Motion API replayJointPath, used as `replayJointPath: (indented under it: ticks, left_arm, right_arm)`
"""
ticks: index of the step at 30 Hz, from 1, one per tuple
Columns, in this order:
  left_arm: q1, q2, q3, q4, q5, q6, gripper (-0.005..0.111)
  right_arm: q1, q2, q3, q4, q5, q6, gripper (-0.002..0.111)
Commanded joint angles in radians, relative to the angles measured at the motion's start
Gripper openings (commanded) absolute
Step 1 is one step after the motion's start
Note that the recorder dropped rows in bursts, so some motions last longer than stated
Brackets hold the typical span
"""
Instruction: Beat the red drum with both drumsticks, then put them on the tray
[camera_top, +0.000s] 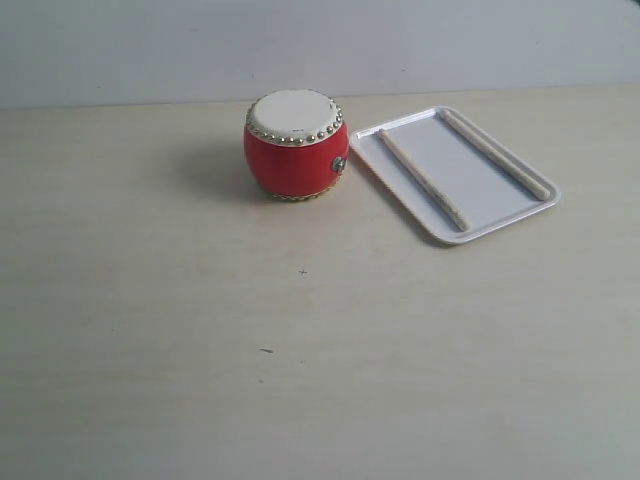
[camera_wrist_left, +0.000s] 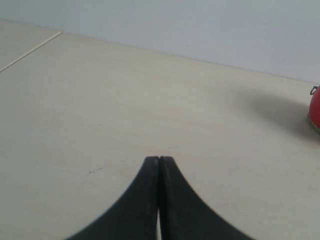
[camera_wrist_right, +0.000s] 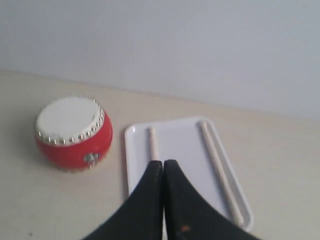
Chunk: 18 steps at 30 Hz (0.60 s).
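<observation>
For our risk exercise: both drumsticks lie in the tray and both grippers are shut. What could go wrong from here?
1. One drumstick lies along the rim of the tray; a grasp there may catch the rim and shift the tray.
2. The red drum stands close beside the tray; a reaching arm might nudge it.

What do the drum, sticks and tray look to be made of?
Drum: glossy red body, probably lacquered wood or plastic, judging by the sheen; matte cream skin, hide or synthetic, unclear; gold studs look metallic. Sticks: pale, unpainted, matte, likely wood. Tray: smooth uniform white with rounded rim, likely plastic.
</observation>
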Motion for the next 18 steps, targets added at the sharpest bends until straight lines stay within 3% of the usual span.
replayJointPath:
  ticks: [1, 6, 11, 18]
  left_arm:
    - [0.003, -0.007, 0.003, -0.007, -0.001, -0.004, 0.000]
    - [0.003, -0.007, 0.003, -0.007, -0.001, -0.004, 0.000]
    - [0.003, -0.007, 0.003, -0.007, -0.002, -0.004, 0.000]
    - [0.003, -0.007, 0.003, -0.007, -0.002, -0.004, 0.000]
  right_arm:
    - [-0.004, 0.049, 0.125, -0.028, -0.041, -0.009, 0.000]
    - [-0.004, 0.116, 0.255, -0.026, -0.231, 0.006, 0.000]
    - [-0.004, 0.111, 0.265, -0.026, -0.237, 0.006, 0.000]
    - [-0.004, -0.173, 0.345, -0.026, -0.177, 0.026, 0.000]
